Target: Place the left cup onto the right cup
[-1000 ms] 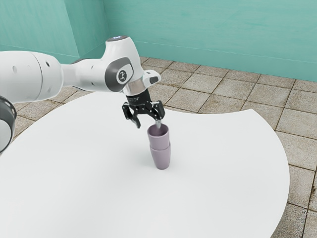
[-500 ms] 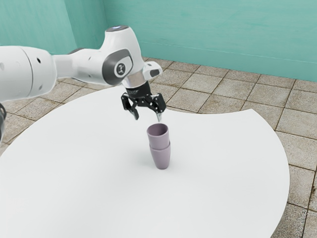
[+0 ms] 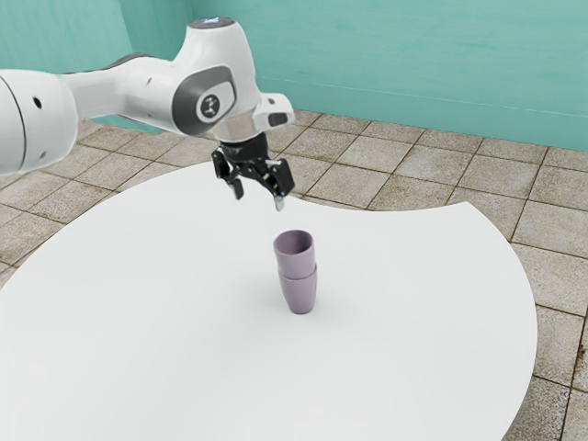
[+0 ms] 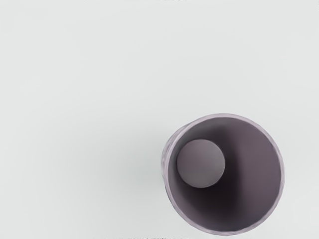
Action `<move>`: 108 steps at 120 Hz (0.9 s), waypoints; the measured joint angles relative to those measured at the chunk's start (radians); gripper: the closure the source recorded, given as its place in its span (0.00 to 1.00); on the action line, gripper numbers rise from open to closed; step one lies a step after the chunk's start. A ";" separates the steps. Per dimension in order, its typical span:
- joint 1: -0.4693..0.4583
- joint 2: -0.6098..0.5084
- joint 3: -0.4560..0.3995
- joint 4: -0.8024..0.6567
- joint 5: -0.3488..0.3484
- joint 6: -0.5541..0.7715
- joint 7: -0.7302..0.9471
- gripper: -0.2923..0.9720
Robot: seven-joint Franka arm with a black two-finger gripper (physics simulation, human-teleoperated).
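Above the counter, my pincer [image 3: 257, 196]: jaws apart, nothing between them. It hangs higher than the cups and off toward the exterior view's left, touching neither.
Upper cup [image 3: 294, 248]: upright, mouth up, seated in the lower cup with its rim and upper wall standing proud. My wrist camera looks straight down into it and shows a round flat bottom, a mauve wall and nothing inside.
Lower cup [image 3: 301, 294]: the same mauve, upright on the counter, carrying the other cup.
Counter [image 3: 138, 349]: white with a curved edge. The stack stands near its middle.
Task state: my judgement is that the placing is done, since one cup sits on the other and the stack looks straight.
Handling: I judge the cups light, stiff and thin-walled. Their smooth, tapered sides could slide out of a squeeze across the body, and the narrow foot makes the stack easy to tip.
Where to hold: if I had to regrasp, I would come from above and pinch the upper cup's rim wall, one finger inside and one outside.
Risk: a sideways brush could topple both cups, and a nested cup may drag its partner up when lifted.
Surroundings: tiled floor [image 3: 551, 184] and teal wall [image 3: 413, 46] beyond the counter.
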 joint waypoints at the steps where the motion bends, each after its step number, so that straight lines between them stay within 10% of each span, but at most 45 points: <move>1: 0.000 -0.002 0.000 -0.001 0.002 -0.001 0.003 0.23; 108: 0.009 -0.155 0.008 -0.042 0.107 -0.145 0.254 0.23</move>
